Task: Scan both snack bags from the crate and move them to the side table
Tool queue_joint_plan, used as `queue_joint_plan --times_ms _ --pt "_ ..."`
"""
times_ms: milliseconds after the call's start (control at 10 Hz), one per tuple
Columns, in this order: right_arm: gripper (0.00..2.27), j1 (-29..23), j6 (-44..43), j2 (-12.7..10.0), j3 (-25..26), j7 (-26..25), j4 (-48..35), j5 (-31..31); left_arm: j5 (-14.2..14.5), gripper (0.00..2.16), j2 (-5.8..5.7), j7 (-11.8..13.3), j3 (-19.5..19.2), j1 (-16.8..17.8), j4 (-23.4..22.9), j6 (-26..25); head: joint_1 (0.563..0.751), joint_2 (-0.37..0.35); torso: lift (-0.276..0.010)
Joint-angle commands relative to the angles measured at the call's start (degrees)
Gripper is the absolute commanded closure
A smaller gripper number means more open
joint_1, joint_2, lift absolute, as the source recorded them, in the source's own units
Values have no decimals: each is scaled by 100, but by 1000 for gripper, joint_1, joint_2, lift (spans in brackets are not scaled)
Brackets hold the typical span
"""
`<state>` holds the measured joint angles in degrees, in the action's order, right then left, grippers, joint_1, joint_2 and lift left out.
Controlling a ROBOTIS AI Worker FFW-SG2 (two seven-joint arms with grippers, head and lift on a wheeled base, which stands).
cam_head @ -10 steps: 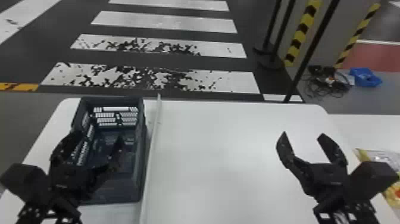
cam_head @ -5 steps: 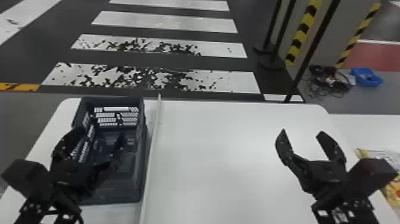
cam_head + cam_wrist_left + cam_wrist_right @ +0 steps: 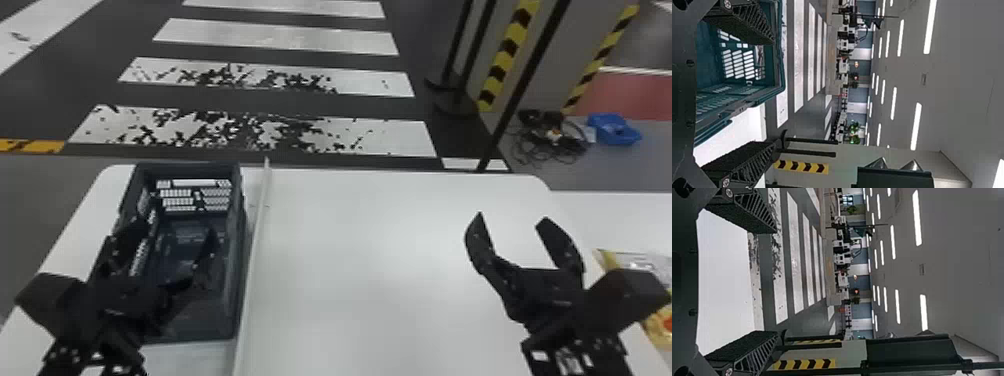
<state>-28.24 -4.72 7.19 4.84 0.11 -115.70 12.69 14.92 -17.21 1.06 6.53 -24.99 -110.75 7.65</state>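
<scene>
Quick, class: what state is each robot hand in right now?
Left hand: open, holding nothing, over the dark blue-grey plastic crate.
Right hand: open, holding nothing, over the flat white table.

Dark crate (image 3: pixel 241 260) stands upright; yellow packaging (image 3: pixel 642 260) lies on side table (image 3: pixel 620 220).

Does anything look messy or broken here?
Yes, on the floor. The black cables lie in a messy tangle beside a blue tub, and the nearest white stripe looks worn, with dark patches where paint seems missing.
</scene>
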Motion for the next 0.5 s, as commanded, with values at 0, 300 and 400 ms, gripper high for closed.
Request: queue_joint_plan --times_ms 0,300,400 --pt "70 -23 -200 11 -53 -20 56 -3 -50 83 7 0 76 29 36 -5 695 -103 -95" --pt "76 -23 -288 28 -106 -143 56 -21 -76 83 42 0 120 29 27 13 695 -111 -95" --pt "80 -32 -411 37 -106 -143 56 -30 -112 83 51 0 147 29 45 -5 695 -114 -95"
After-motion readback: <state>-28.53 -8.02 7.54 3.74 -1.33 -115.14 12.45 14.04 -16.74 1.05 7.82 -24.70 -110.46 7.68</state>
